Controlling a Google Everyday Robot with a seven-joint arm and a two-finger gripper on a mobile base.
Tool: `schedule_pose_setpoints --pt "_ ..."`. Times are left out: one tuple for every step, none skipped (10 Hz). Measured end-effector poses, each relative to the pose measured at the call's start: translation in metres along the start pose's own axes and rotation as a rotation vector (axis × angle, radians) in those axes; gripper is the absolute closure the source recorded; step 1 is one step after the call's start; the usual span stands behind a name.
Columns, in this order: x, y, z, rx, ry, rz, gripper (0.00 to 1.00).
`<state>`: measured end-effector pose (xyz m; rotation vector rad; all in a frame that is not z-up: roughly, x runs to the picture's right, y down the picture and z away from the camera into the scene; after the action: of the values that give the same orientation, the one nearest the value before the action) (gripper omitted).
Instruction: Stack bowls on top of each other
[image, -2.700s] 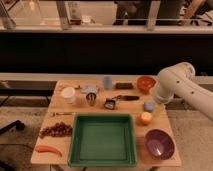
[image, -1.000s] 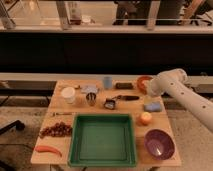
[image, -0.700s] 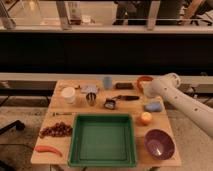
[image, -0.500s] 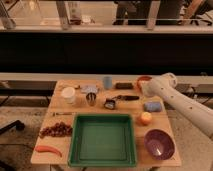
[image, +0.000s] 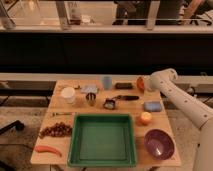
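The orange-red bowl sits at the table's far right corner, partly hidden behind my arm. The dark purple bowl stands empty at the near right corner. My gripper is at the orange-red bowl, on its right side, at the end of the white arm that reaches in from the right. The two bowls are far apart, with a blue sponge and an orange fruit between them.
A green tray fills the front middle. A blue sponge and an orange fruit lie on the right. A white cup, a blue cup, a metal cup, grapes and a carrot are to the left.
The arm has swung from above the sponge towards the back and come down at the orange-red bowl, which it now partly covers. Nothing else has moved.
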<state>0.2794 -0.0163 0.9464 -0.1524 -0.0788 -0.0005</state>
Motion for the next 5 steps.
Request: schedule_pose_setpoints --pt "0.003 0.003 0.008 -0.010 0.006 0.012 0.20" --pt "0.013 0.011 0.020 -0.030 0.022 0.027 0.20" --pt "0.019 0.016 0.027 -0.043 0.030 0.036 0.21" --pt "0.019 0.019 0.031 -0.054 0.027 0.036 0.24" --pt "0.017 0.021 0.033 -0.068 0.021 0.036 0.32"
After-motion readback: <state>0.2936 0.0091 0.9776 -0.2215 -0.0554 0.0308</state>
